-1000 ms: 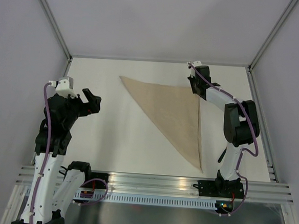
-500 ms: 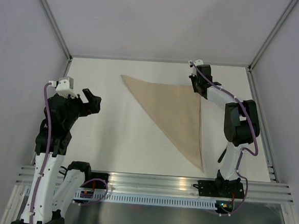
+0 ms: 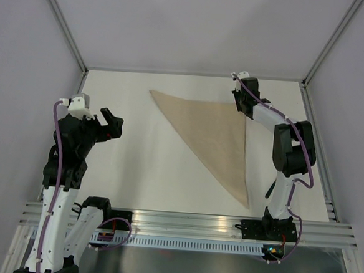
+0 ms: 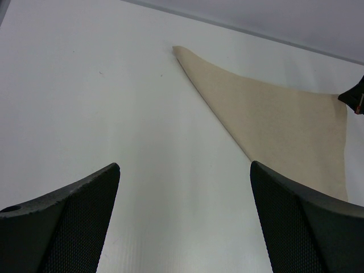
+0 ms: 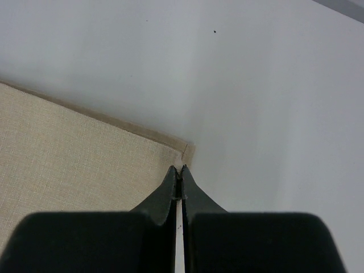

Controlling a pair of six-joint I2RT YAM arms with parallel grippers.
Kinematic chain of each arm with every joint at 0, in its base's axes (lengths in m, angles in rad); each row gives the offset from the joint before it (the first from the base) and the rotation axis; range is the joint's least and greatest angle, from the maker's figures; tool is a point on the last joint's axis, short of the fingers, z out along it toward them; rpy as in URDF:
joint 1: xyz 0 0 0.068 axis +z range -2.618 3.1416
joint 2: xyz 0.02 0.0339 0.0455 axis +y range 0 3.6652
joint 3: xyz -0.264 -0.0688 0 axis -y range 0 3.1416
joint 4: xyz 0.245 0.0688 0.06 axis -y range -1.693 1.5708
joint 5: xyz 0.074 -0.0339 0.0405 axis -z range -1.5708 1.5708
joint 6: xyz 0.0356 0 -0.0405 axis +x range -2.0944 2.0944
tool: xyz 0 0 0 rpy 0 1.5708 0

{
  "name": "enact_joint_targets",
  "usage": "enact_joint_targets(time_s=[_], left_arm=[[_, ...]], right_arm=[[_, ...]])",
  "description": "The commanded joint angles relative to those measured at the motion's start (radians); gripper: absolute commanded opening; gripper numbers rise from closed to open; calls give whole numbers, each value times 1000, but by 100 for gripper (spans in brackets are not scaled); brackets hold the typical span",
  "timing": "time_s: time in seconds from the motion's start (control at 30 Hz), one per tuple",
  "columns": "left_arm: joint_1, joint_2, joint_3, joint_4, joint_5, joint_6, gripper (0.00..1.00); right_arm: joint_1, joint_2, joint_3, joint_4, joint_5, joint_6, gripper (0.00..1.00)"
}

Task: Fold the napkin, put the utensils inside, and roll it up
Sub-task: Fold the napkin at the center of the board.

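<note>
The beige napkin (image 3: pixel 216 133) lies folded into a triangle on the white table, one point at the far left and one at the near right. My right gripper (image 3: pixel 242 111) is at the napkin's far right corner, shut on that corner (image 5: pixel 180 169); the cloth (image 5: pixel 68 148) spreads out to its left. My left gripper (image 3: pixel 113 124) is open and empty, held above the bare table to the left of the napkin (image 4: pixel 273 108), its fingers (image 4: pixel 68 222) wide apart. The knife is on the table beside my right arm.
The white table (image 3: pixel 136 164) is bounded by grey walls and a metal frame. An aluminium rail (image 3: pixel 182 221) runs along the near edge by the arm bases.
My right gripper has moved slightly to the right with the napkin corner in it, and the whole triangle has slid right with it. The left arm has not moved.
</note>
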Motion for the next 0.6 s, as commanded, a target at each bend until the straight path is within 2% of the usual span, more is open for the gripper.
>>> enact_joint_targets(time_s=[0.0, 0.47, 0.5, 0.57], left_arm=[[-2, -4, -2, 39, 4, 41, 99], [-2, -4, -3, 41, 10, 41, 100], [-2, -4, -3, 39, 12, 41, 100], [-2, -1, -5, 41, 19, 40, 100]], right_arm=[[-9, 20, 44, 9, 36, -9, 1], [-23, 72, 79, -8, 79, -11, 0], [-23, 84, 90, -17, 85, -9, 3], [-28, 92, 97, -22, 85, -8, 22]])
